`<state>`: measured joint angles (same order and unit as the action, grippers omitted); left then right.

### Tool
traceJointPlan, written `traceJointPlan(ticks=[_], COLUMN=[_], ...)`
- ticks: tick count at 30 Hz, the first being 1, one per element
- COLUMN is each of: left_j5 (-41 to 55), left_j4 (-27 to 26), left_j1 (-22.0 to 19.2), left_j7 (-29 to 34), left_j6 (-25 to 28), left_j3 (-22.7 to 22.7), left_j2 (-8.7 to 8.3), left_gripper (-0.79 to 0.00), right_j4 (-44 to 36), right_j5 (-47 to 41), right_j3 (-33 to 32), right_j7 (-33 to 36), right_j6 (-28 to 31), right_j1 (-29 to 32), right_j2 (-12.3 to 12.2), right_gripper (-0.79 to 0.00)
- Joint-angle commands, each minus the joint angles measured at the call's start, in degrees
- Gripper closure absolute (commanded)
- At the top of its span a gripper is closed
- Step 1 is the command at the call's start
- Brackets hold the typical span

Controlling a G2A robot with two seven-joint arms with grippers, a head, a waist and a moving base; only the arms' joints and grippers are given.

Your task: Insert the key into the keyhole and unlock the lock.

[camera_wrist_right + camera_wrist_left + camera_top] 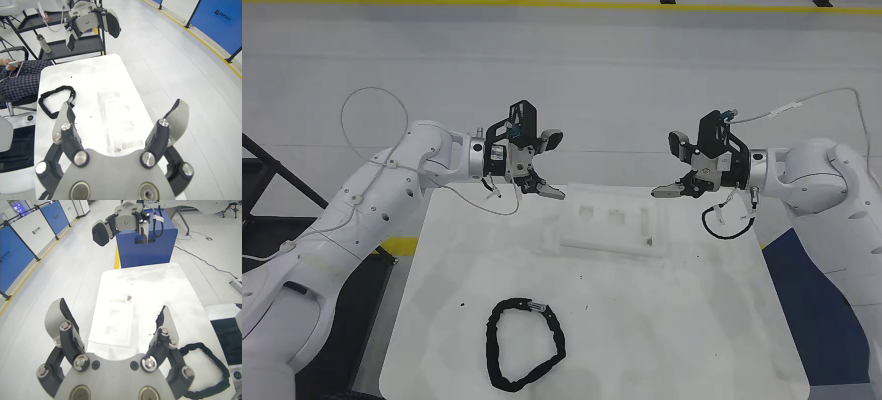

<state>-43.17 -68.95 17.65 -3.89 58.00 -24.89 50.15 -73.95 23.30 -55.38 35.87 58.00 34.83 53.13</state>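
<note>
**HAZARDS BEFORE KEY PICKUP**

**State.** The left end effector (113, 315) and the right end effector (123, 108) are both spread wide and carry nothing. They hang above opposite ends of the counter (662, 330), facing each other.

**Task items.** The key (117, 150) rests on the white foam tray (111, 121), just beside its endmost recess. It is close below the right end effector and at the far end of the tray from the left one. The chain lock (58, 89) lies looped on the counter, well apart from the key and lower than both end effectors. Its metal lock end (70, 99) is visible, but which way the keyhole faces cannot be told.

**Likely faults.**
1. The key is small and the pads are broad. A descent slightly off centre would probably push the key into the recess or press the pads into the foam.
2. The chain lock is loose. Insertion force would likely slide or roll it unless the other end effector pinches the lock end.
3. With the keyhole heading unknown, misalignment and jamming are probable.
4. Both arms must converge on one spot, so finger contact is a risk.

**Surroundings.** A blue cabinet (145, 249) stands behind the right end effector. A black shelf cart (75, 47) holding a bottle (43, 43) stands behind the left. Both are off the counter. Near the key, the tray's recesses are the only obstruction.
</note>
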Motion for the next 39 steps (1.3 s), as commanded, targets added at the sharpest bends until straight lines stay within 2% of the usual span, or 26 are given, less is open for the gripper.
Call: traceJointPlan(ticks=[1, 6, 10, 15, 21, 29, 32, 39], left_j5=[0.02, 0.02, 0.02, 0.02, 0.02, 0.02, 0.02, 0.02], left_j4=[0.0, 0.0, 0.0, 0.0, 0.0, 0.0, 0.0, 0.0], left_j1=[0.0, 0.0, 0.0, 0.0, 0.0, 0.0, 0.0, 0.0], left_j7=[0.01, 0.01, 0.01, 0.01, 0.01, 0.01, 0.01, 0.01], left_j6=[0.0, 0.0, 0.0, 0.0, 0.0, 0.0, 0.0, 0.0], left_j3=[0.0, 0.0, 0.0, 0.0, 0.0, 0.0, 0.0, 0.0], left_j2=[0.0, 0.0, 0.0, 0.0, 0.0, 0.0, 0.0, 0.0], left_gripper=[-0.785, -0.785, -0.785, -0.785, -0.785, -0.785, -0.785, -0.785], right_j4=[0.02, -2.86, -4.61, -4.55, -3.75, -2.24, -0.83, 0.71], right_j5=[0.43, 7.85, 12.41, 8.1, 6.35, 3.53, -2.8, -2.72], right_j3=[-0.14, -0.69, 0.25, 2.29, 5.1, 8.28, 8.34, 9.79], right_j7=[-0.43, -1.6, 1.59, 8.42, 11.86, 14.59, 15.74, 15.18], right_j6=[-1.18, -9.81, -18.58, -33.45, -45.51, -52.44, -56.36, -56.41], right_j1=[0.35, 2.74, 4.44, 6.12, 7.31, 8.37, 8.73, 7.97], right_j2=[-0.01, -0.16, -0.1, 0.81, 2.15, 3.9, 4.8, 5.92], right_gripper=[-0.785, -0.785, -0.785, -0.785, -0.785, -0.785, -0.785, -0.785])
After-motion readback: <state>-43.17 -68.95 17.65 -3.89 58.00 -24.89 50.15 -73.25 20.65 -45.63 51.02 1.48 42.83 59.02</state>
